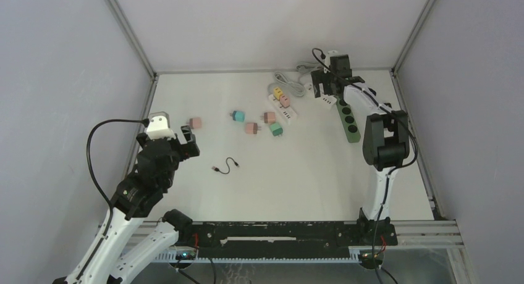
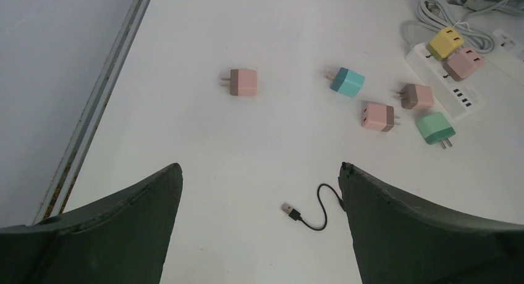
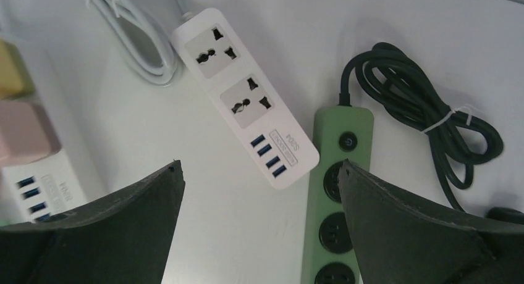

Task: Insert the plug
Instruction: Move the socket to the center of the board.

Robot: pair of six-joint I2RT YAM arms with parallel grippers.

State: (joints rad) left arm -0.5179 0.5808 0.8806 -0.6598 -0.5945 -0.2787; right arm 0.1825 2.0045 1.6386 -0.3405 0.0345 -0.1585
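Pastel plastic plugs lie loose on the table, well left of the green strip, their prongs pointing sideways. Two more sit in a white strip. We judge the step to be fetching another plug. Both claws stand apart and empty. The right gripper hangs near the green strip's switch end, and the left gripper is far left of it. The next move calls for grasping one body and turning its prongs down.

Small print on white power strip unreadable.
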